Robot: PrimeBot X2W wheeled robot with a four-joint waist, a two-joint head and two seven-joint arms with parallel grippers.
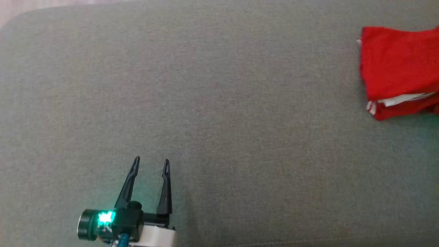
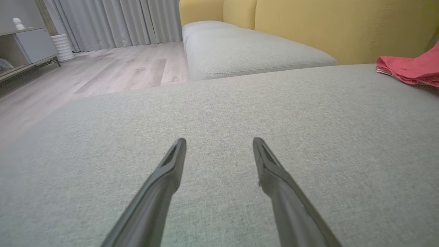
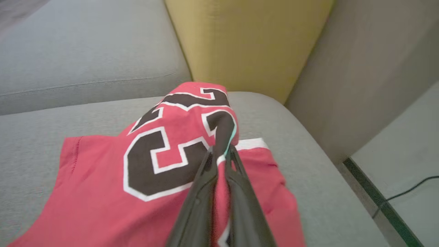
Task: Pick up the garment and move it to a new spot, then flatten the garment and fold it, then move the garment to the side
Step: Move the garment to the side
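A wide grey sofa cushion (image 1: 219, 103) spreads across the head view, with a yellow backrest (image 3: 247, 41) visible only in the wrist views. The red jersey (image 1: 398, 68) lies folded at the cushion's far right edge, well apart from the left gripper (image 1: 151, 160). That gripper hovers low over bare fabric at the lower left, fingers spread wide and holding nothing. The right gripper (image 3: 221, 151) is clamped on a raised fold of the jersey, beside its black-and-white number.

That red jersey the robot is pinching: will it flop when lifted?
Probably floppy: the red jersey humps in soft folds where the right gripper pinches it. Likely light, being thin cloth. The woven cushion may drag on it.
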